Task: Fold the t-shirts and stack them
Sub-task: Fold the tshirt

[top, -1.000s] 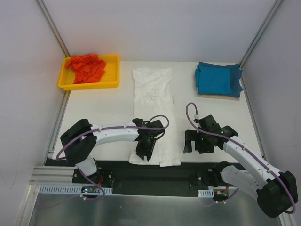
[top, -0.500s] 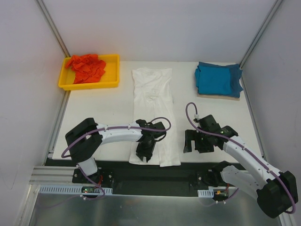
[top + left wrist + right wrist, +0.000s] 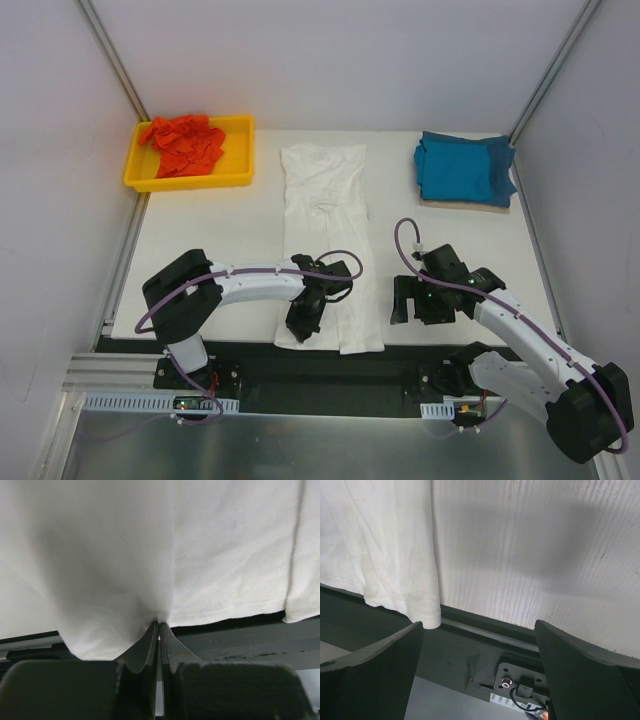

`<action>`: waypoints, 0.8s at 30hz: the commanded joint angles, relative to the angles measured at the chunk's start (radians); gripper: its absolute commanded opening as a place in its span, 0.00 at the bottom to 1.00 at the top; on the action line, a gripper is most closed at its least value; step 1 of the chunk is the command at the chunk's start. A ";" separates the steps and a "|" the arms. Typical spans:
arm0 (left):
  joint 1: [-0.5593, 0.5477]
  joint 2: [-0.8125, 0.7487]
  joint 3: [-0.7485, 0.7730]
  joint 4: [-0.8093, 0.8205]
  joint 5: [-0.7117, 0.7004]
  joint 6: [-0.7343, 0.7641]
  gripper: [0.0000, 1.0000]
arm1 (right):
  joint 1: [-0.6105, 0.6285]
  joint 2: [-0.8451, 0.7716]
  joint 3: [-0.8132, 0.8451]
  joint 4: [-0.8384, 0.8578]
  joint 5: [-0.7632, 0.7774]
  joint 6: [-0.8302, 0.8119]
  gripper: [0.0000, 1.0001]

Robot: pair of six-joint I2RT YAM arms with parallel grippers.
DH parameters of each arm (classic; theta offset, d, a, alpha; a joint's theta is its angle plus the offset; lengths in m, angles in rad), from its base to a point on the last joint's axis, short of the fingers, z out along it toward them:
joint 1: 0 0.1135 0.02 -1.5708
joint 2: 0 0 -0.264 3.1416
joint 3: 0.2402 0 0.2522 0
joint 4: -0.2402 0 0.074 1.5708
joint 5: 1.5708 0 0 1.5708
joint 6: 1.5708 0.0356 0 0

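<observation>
The white t-shirt (image 3: 325, 200) lies folded lengthwise as a long strip down the middle of the table, its hem at the near edge. My left gripper (image 3: 303, 325) is shut on that hem near its left corner. In the left wrist view the fingertips (image 3: 160, 624) pinch the white cloth (image 3: 200, 555) into a small peak. My right gripper (image 3: 415, 305) stands wide open, just right of the shirt's near right corner (image 3: 427, 617), and holds nothing (image 3: 479, 625). The teal-blue t-shirt (image 3: 463, 168) lies folded at the back right. The orange-red t-shirt (image 3: 183, 142) lies crumpled in the tray.
The yellow tray (image 3: 190, 182) stands at the back left corner. A brown board edge (image 3: 462, 205) shows under the teal-blue shirt. A black rail (image 3: 330, 365) with the arm bases runs along the table's near edge. Grey walls close in both sides.
My left gripper has shut on the white shirt's hem, and it has lowered slightly. The right arm has not moved.
</observation>
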 commanded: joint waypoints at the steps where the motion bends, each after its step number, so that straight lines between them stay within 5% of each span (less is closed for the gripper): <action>1: -0.006 -0.006 0.017 -0.044 -0.020 0.008 0.00 | 0.003 -0.006 0.004 0.002 0.014 -0.011 0.97; 13: -0.008 -0.132 0.066 -0.013 0.078 0.022 0.00 | 0.003 -0.018 0.005 -0.001 0.020 -0.013 0.97; 24: -0.006 -0.089 0.152 0.030 0.178 0.021 0.00 | 0.004 -0.045 0.005 0.007 0.020 -0.019 0.97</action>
